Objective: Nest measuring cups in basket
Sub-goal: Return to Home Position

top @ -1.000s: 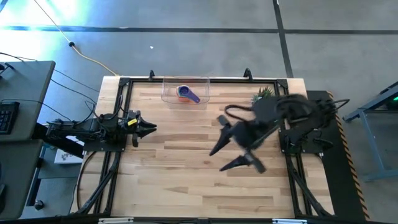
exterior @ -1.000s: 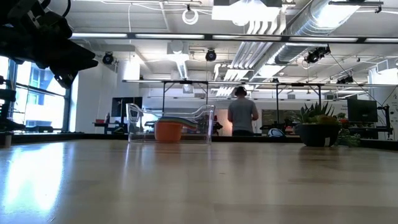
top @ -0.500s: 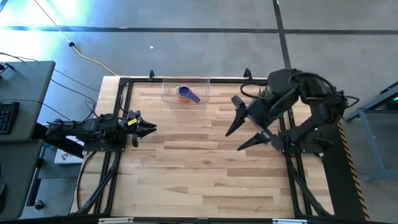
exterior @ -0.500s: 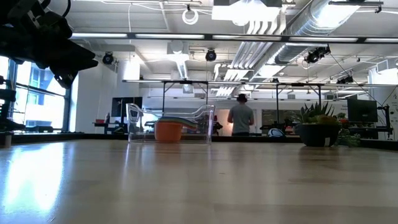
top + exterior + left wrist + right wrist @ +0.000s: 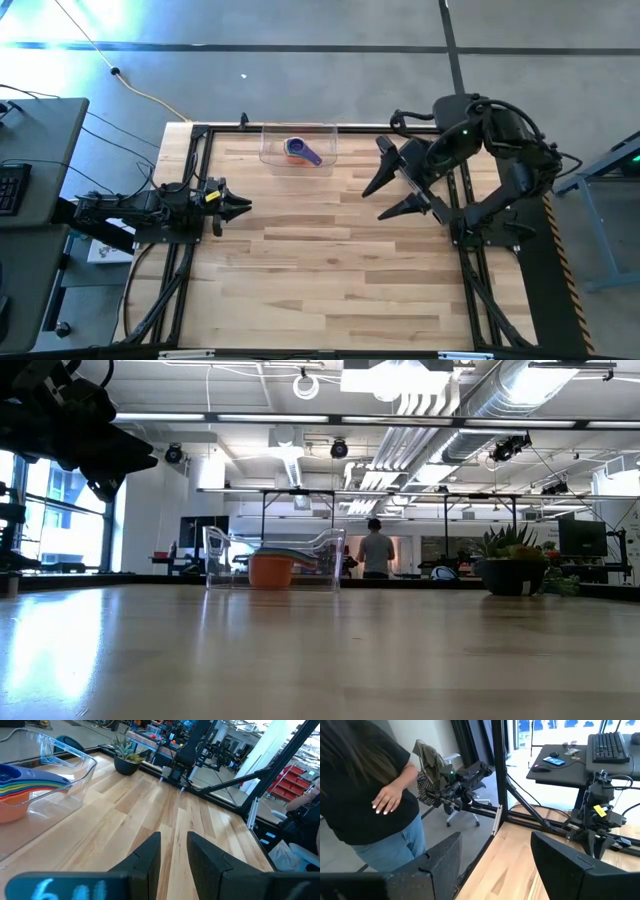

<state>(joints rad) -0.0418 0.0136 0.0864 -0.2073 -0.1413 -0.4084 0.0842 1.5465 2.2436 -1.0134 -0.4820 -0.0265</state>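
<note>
The right gripper (image 5: pixel 373 204) hangs at upper right in the high view, its jaws wide apart and empty. The left gripper (image 5: pixel 243 207) lies low at the left edge of the table (image 5: pixel 330 280), its jaws close together with only a slit between them and nothing in it.

Neither is anywhere near the cups (image 5: pixel 22 782). They sit as one nested stack inside the basket (image 5: pixel 325 560), which is at top centre of the high view against the table's far edge.

I'd guess the stack weighs next to nothing. It looks like stiff, smooth plastic, so it's likely slick under hard fingers and apt to slide, not crush. The flat handles lie together, pointing toward the lower right in the high view. Pinching across that bundle looks the surest hold, with the outer rim second best. The basket looks thin and light too, so it would probably skid if nudged.

In the left wrist view, at far left, the rims show as rainbow bands over an orange outer bowl, with blue-purple on top. The basket is see-through with rounded corners.

A plant (image 5: pixel 510 565) stands to the basket's right.
</note>
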